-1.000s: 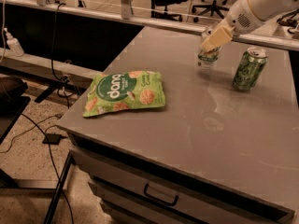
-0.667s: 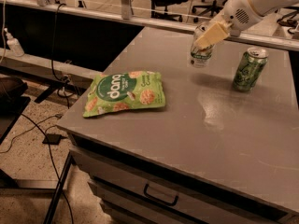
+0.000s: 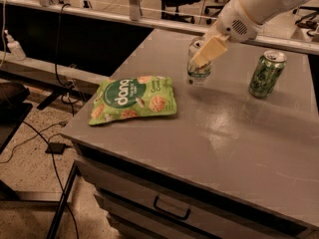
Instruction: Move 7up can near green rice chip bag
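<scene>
The 7up can (image 3: 199,72) is a pale can with green markings and a silver top, held just above the grey table (image 3: 224,133) near its middle back. My gripper (image 3: 205,54) is shut on it, with a cream finger (image 3: 209,51) across its front. The green rice chip bag (image 3: 133,99) lies flat at the table's left front, with white "dang" lettering and pictured tan chips. The can is a short gap to the right of and behind the bag's top right corner.
An all-green can with pale swirl markings (image 3: 267,74) stands at the table's right back. Drawers with a handle (image 3: 172,209) sit under the table's front edge. Cables and a stand leg lie on the floor at left. A rail and chairs run behind the table.
My gripper has carried the 7up can leftward and toward the front, away from the all-green can and closer to the chip bag.
</scene>
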Action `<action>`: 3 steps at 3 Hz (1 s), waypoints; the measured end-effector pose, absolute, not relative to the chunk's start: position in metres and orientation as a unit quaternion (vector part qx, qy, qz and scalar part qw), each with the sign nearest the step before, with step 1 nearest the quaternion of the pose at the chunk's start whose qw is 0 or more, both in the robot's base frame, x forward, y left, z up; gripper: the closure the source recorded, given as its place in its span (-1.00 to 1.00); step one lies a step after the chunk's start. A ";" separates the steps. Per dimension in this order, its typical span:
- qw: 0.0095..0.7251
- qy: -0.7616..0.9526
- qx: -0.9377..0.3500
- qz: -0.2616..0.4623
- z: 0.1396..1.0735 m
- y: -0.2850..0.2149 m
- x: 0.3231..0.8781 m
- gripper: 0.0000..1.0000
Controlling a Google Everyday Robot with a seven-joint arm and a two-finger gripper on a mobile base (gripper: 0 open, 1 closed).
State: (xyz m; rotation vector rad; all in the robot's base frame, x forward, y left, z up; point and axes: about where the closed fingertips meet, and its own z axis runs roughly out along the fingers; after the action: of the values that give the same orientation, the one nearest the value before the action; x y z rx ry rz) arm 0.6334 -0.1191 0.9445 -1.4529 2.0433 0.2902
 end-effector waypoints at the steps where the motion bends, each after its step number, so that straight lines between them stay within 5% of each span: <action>1: 0.281 0.772 -0.555 0.130 0.923 -0.112 0.620 1.00; 2: 0.273 0.769 -0.555 0.158 0.908 -0.107 0.606 0.67; 3: 0.272 0.769 -0.556 0.160 0.906 -0.105 0.607 0.05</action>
State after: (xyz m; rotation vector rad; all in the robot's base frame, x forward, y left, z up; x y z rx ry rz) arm 0.6065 -0.1047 0.9061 -1.4978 2.0703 0.4299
